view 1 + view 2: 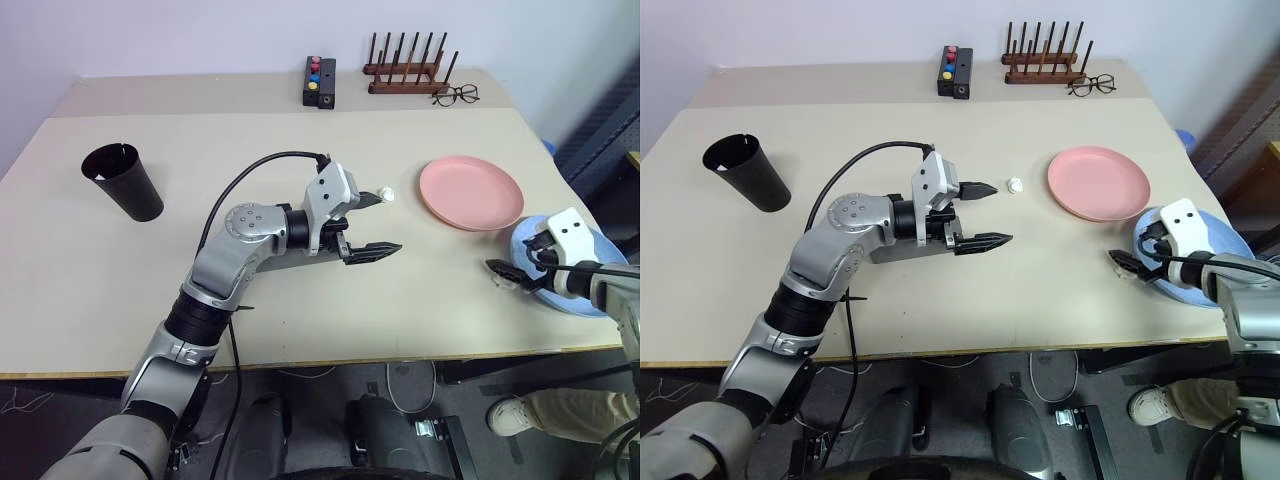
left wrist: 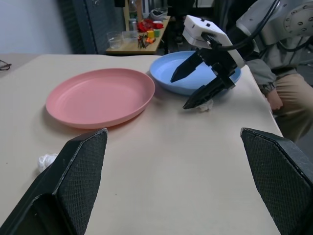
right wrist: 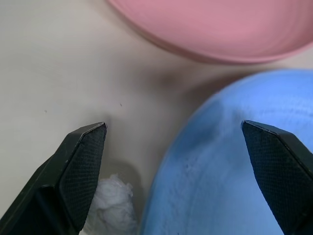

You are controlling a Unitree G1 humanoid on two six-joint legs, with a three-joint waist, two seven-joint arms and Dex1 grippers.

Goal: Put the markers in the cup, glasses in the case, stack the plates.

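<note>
Blue plate under open right gripper, beside pink plate.

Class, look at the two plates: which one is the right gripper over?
The blue plate at the table's right edge: the open right gripper straddles its rim. The pink plate lies beside it, farther back.

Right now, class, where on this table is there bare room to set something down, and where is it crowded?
Free: the wide stretch between the black cup and the left gripper, and the front strip between both grippers. Crowded: the right end, where the pink plate, blue plate and right gripper bunch together.
</note>
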